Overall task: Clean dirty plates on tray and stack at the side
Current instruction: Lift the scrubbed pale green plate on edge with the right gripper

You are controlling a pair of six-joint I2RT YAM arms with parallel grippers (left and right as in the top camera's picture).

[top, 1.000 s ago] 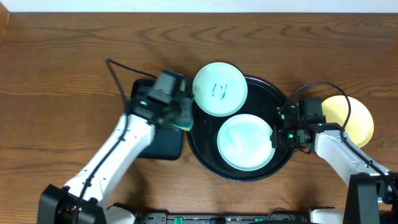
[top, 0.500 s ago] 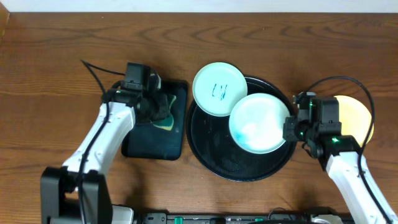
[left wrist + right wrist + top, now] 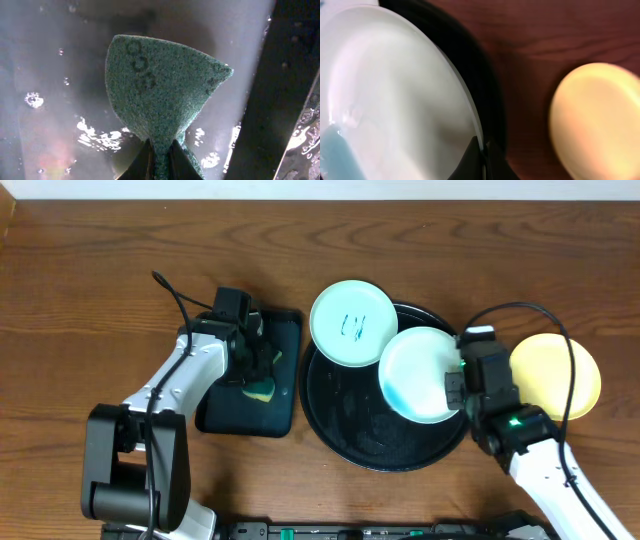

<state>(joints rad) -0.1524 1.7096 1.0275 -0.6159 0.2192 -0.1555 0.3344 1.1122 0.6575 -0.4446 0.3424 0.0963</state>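
Wood-grain bench (image 3: pixel 100 260), brown, matt. At its middle, the round tray (image 3: pixel 375 448): glossy black, raised rim, wet-looking.

Over the tray's upper-left rim, a marked plate (image 3: pixel 353 323): round, smooth, pale mint, face up, dark blue-green scribble at its centre.

Over the tray's right half, a held plate (image 3: pixel 420 375): pale mint, glossy, blue smear low on its face. Seen from above as a slight oval, so tilted; round, hence no long axis. Right rim nipped thin between the fingers of the right hand (image 3: pixel 481 159), closed narrow on that edge.

Right of the tray, flat on the wood, a yellow plate (image 3: pixel 556 375), pale and unmarked.

Left of the tray, a rectangular tray (image 3: pixel 240 418), black, wet, beaded with droplets. Over it the left hand (image 3: pixel 161 159), clamped across the middle of a sponge (image 3: pixel 160 90): coarse green scouring face, wedge-shaped, widening away from the fingers.
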